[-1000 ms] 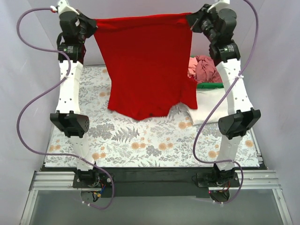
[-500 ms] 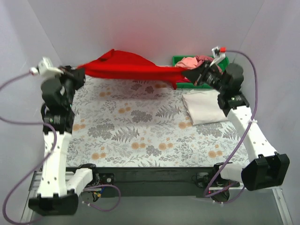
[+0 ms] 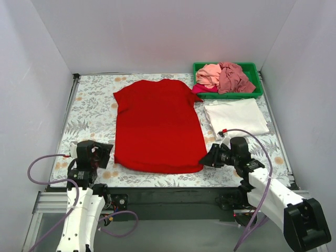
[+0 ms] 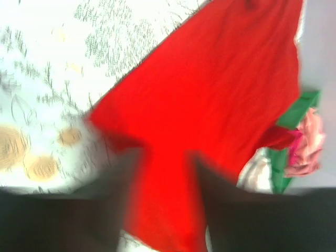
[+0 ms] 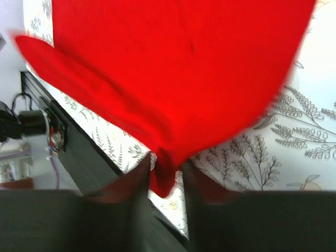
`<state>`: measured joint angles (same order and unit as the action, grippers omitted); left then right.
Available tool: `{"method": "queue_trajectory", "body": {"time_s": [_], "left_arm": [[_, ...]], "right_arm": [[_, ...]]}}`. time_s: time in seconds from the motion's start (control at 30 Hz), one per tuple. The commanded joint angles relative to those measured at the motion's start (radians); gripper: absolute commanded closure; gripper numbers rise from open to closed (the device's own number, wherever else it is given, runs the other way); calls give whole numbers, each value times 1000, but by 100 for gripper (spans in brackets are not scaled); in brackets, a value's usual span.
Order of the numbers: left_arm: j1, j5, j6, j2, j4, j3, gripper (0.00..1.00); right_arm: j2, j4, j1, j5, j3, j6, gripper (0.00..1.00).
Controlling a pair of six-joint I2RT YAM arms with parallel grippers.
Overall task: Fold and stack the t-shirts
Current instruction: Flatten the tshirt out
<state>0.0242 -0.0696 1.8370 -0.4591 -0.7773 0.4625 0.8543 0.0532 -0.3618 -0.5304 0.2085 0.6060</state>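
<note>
Floral tabletop (image 3: 94,110) holds the red t-shirt (image 3: 156,126) beside a green tray (image 3: 227,95); left gripper (image 3: 107,152) released, right gripper (image 3: 206,160) with grip unclear.

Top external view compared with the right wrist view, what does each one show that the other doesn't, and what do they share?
Only the top view: the whole red t-shirt spread flat, the folded white t-shirt, the green tray of pink shirts, the left gripper. Only the right wrist view: the shirt's corner, close up, bunched between the fingers of the right gripper. Both: red cloth on the floral table.
</note>
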Motion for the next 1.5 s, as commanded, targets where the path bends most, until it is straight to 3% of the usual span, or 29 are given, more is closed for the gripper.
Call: {"method": "queue_trajectory", "body": {"time_s": [0.0, 0.07, 0.23, 0.27, 0.37, 0.6, 0.77, 0.97, 1.1, 1.33, 1.47], "left_arm": [[2, 8, 87, 54, -166, 97, 2], [2, -4, 87, 59, -227, 139, 2], [2, -75, 39, 65, -275, 278, 2], [3, -67, 30, 68, -251, 281, 2], [3, 19, -33, 39, -150, 251, 2], [0, 201, -126, -235, 59, 220, 2], [-3, 327, -137, -400, 327, 189, 2], [-70, 395, -159, -730, 511, 261, 2], [-122, 349, -194, -972, 550, 378, 2], [-139, 272, -263, -1380, 533, 732, 2], [-139, 225, -312, -1562, 439, 922, 2]], "right_arm": [[-87, -93, 0, 61, 37, -26, 57], [-129, -191, 1, 104, 77, -47, 23], [-221, -334, 1, 199, 167, -68, 16], [-230, -354, 0, 222, 176, -69, 9], [-254, -438, 0, 283, 218, -81, 2], [-270, -647, -2, 560, 330, -110, 2], [-224, -514, -6, 356, 270, -66, 2], [-81, -293, -152, 384, 215, 18, 2], [87, -213, -233, 434, 297, 21, 2], [408, -142, -344, 475, 440, 28, 2], [537, -131, -390, 478, 500, 37, 2]]}}
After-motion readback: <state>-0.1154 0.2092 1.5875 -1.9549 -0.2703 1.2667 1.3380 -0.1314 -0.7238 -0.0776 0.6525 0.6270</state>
